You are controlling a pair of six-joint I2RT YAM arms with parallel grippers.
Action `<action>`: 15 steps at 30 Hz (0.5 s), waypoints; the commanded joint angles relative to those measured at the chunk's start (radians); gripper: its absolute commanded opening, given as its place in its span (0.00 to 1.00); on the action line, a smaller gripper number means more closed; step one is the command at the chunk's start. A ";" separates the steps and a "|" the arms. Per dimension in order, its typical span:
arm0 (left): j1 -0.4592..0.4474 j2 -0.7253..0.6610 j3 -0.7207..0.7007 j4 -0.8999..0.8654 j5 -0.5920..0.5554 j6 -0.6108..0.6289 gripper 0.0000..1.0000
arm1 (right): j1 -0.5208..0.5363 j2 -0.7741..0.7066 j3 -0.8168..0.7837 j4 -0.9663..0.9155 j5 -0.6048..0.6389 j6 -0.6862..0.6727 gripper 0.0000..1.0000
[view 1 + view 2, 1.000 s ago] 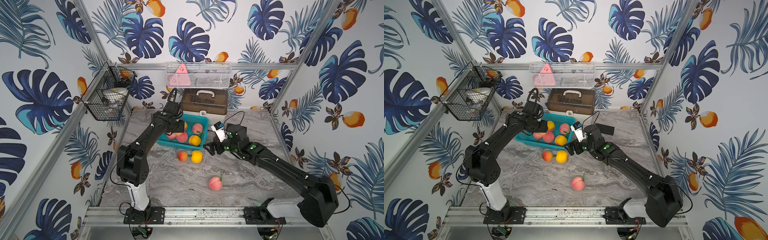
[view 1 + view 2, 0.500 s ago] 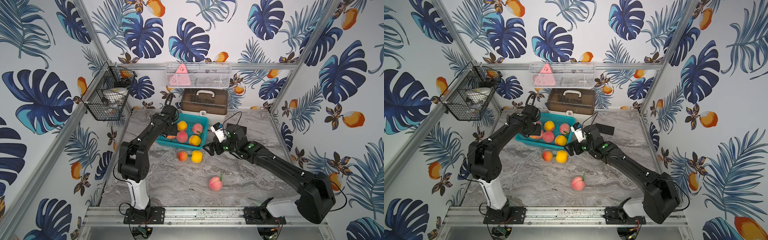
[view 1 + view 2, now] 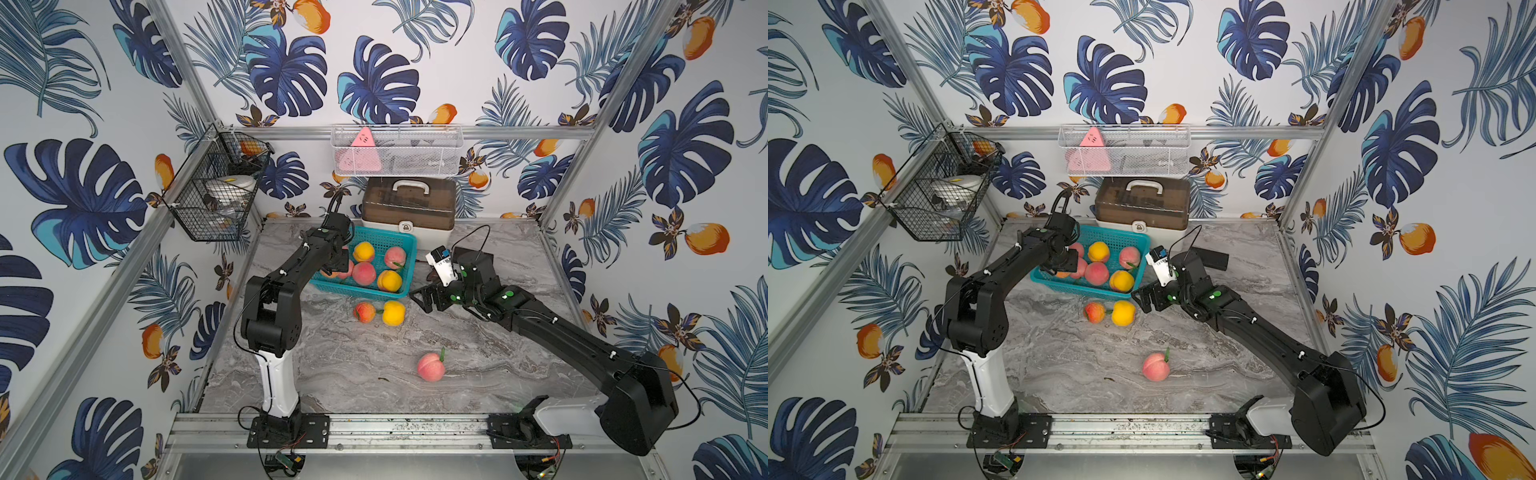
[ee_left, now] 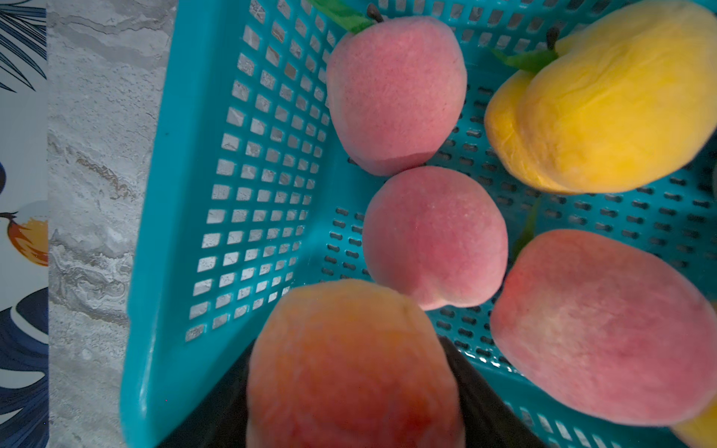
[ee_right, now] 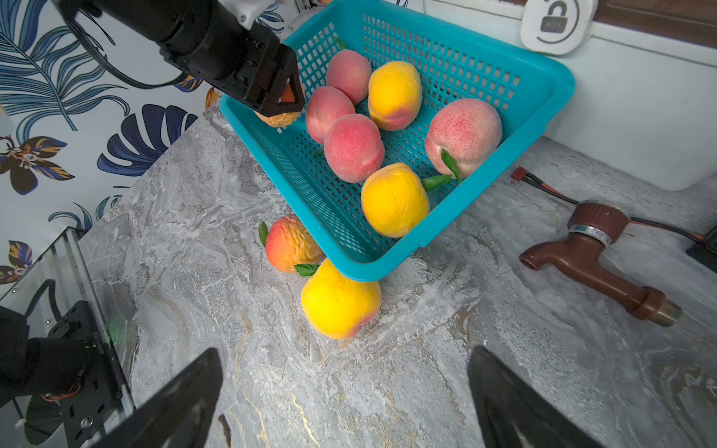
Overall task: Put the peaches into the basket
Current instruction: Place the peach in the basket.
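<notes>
Releasing the orange-red peach (image 4: 349, 368) clamped in the left tool (image 5: 281, 101), low over the left end of the teal basket (image 3: 405, 246) holding six peaches (image 3: 364, 273), could bounce it out, and the yellow peach (image 3: 393, 313) on the counter (image 3: 353, 365) just below may roll if the empty, wide-open right tool (image 3: 422, 299) clips it.

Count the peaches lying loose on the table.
3: an orange-red peach and a yellow peach side by side at the teal basket's near side; a pink peach alone nearer the front. Others could be hidden.
</notes>
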 commanded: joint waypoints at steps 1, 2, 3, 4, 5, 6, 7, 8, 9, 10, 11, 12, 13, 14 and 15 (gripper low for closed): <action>0.006 0.009 0.007 0.009 -0.018 -0.008 0.63 | -0.003 -0.011 -0.003 0.007 0.015 0.001 1.00; 0.007 0.011 0.007 0.010 -0.018 -0.009 0.63 | -0.003 -0.010 -0.003 0.006 0.015 0.002 1.00; 0.007 0.012 0.004 0.009 -0.019 -0.011 0.63 | -0.004 -0.008 -0.004 0.007 0.013 0.003 1.00; 0.007 0.013 0.001 0.011 -0.019 -0.011 0.64 | -0.004 -0.008 -0.007 0.009 0.010 0.004 1.00; 0.007 0.015 0.000 0.011 -0.019 -0.011 0.64 | -0.004 -0.008 -0.009 0.011 0.009 0.005 1.00; 0.009 0.017 -0.002 0.010 -0.020 -0.011 0.64 | -0.006 -0.007 -0.010 0.011 0.007 0.006 1.00; 0.010 0.019 -0.004 0.011 -0.020 -0.011 0.64 | -0.006 -0.005 -0.009 0.012 0.005 0.007 1.00; 0.012 0.023 -0.002 0.009 -0.019 -0.012 0.64 | -0.005 -0.005 -0.009 0.011 0.006 0.007 1.00; 0.015 0.029 0.000 0.005 -0.015 -0.013 0.64 | -0.005 -0.006 -0.009 0.011 0.008 0.007 1.00; 0.017 0.035 0.005 0.000 -0.012 -0.012 0.64 | -0.006 -0.006 -0.011 0.010 0.011 0.007 1.00; 0.018 0.041 0.008 -0.005 -0.012 -0.011 0.64 | -0.008 -0.010 -0.011 0.011 0.015 0.007 1.00; 0.018 0.047 0.011 -0.008 -0.012 -0.010 0.64 | -0.008 -0.015 -0.012 0.011 0.019 0.008 1.00; 0.020 0.051 0.013 -0.008 -0.013 -0.008 0.64 | -0.008 -0.018 -0.016 0.015 0.023 0.008 1.00; 0.021 0.055 0.012 -0.007 -0.015 -0.008 0.64 | -0.008 -0.026 -0.021 0.020 0.025 0.008 1.00; 0.022 0.058 0.012 -0.002 -0.014 -0.008 0.64 | -0.008 -0.030 -0.024 0.025 0.026 0.008 1.00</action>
